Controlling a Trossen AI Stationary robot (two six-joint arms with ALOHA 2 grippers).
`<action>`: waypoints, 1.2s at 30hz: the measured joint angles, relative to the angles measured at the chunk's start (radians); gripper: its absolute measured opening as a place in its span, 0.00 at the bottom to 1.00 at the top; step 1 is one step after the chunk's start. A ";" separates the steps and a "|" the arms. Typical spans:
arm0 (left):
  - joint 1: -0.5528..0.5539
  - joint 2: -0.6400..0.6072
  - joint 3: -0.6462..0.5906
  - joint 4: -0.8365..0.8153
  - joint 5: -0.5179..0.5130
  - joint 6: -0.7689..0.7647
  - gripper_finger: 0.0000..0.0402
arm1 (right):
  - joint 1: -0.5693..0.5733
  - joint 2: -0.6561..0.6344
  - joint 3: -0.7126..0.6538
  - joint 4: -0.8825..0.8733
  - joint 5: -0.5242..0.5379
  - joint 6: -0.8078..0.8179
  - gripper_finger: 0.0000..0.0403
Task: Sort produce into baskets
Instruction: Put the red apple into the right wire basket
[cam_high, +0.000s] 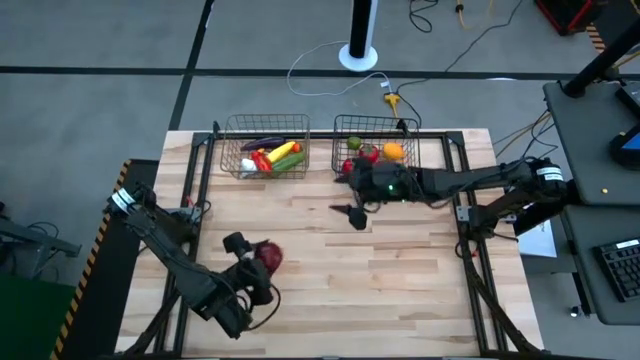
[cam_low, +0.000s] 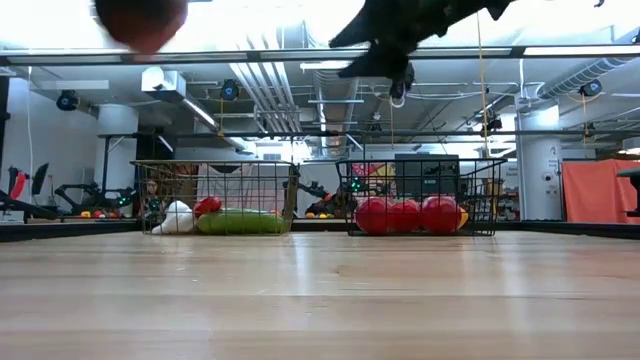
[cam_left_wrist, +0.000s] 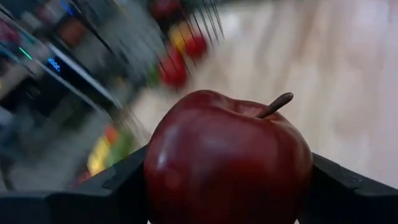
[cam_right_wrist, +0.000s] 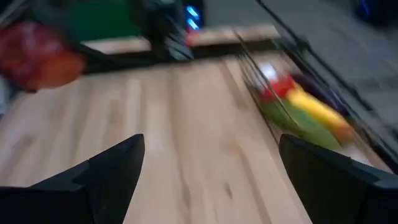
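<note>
I see the left gripper over the near left part of the table, lifted off the wood, its fingers clamped on either side of a dark red apple with a brown stem; in the low view the apple hangs well above the table surface. The right gripper sits just in front of the darker basket, also raised; from its wrist view the fingers stand wide apart with only bare wood between them. The copper basket stands at the far edge, left of centre, and holds a purple eggplant, a yellow corn, a green cucumber, a red pepper and a white garlic. The darker basket stands just beside it to the right, apart from it, with an orange and red tomatoes inside; the right arm covers part of its near side, so I cannot count the pieces there.
</note>
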 joint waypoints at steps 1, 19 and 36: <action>-0.001 -0.001 0.016 0.000 -0.060 0.008 0.68 | 0.014 0.003 -0.018 0.053 -0.007 -0.030 0.90; 0.033 -0.003 0.090 0.081 -0.337 0.128 0.68 | 0.146 0.067 -0.111 0.541 -0.124 -0.291 0.90; 0.321 0.002 0.102 0.918 0.193 1.102 0.68 | 0.117 -0.323 -0.128 0.006 -0.035 -0.242 0.90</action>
